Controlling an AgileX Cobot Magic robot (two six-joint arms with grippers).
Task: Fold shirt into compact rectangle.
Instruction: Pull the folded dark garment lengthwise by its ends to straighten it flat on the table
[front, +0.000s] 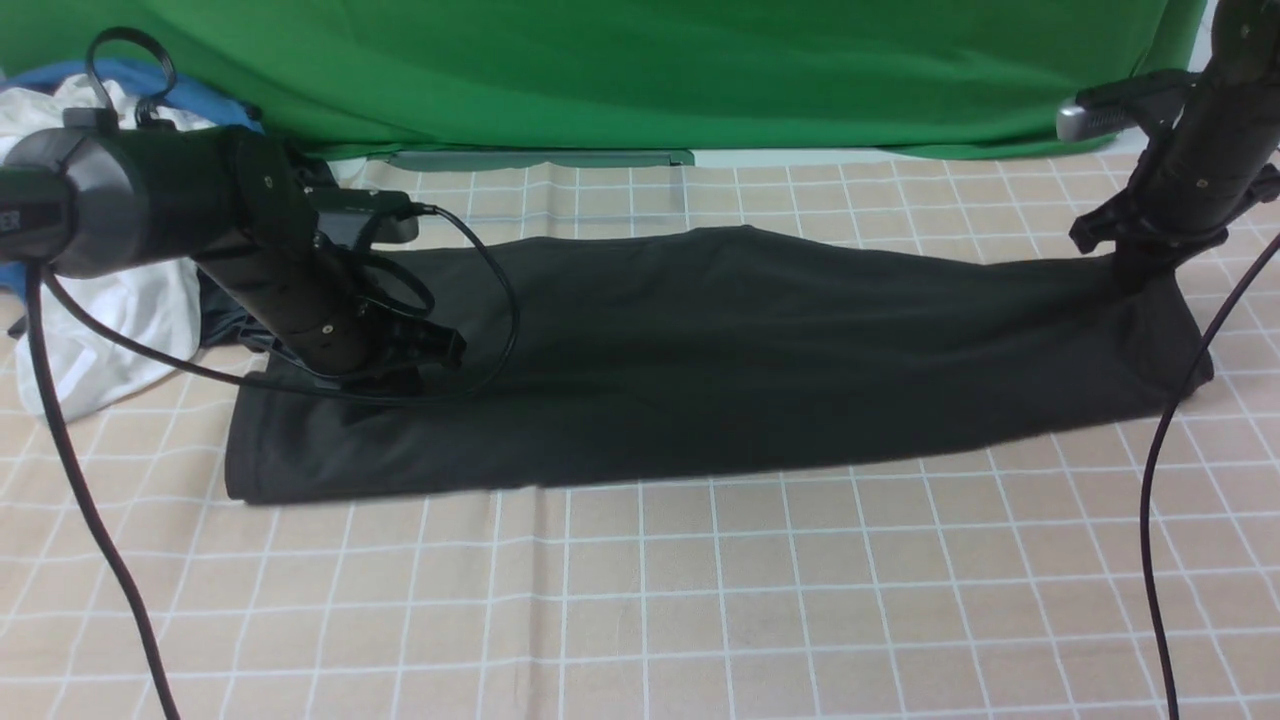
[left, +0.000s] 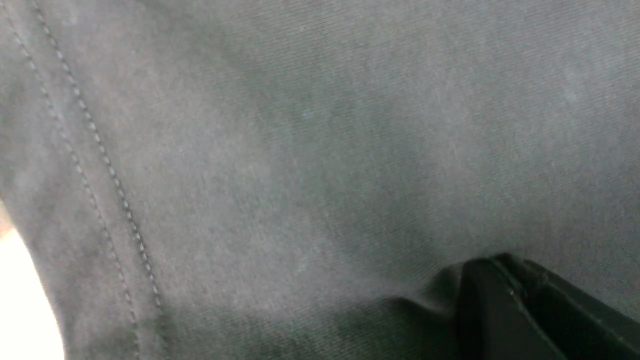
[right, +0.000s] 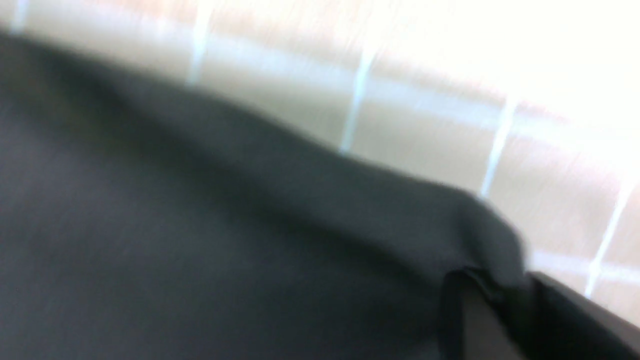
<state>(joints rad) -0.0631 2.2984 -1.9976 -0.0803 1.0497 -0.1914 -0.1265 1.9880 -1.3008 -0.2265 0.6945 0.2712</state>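
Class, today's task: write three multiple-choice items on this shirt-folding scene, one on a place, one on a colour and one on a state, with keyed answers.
1. The crumpled white garment lies: A) far left B) far right C) centre
2. The cloth backdrop is: A) blue B) green C) red
3. The right end of the charcoal-black cotton shirt is: A) flat B) rolled C) held up by the right hand
Key: A, it shows at the front view's left edge; B, green fills the rear; C, the fabric peaks up to the hand.
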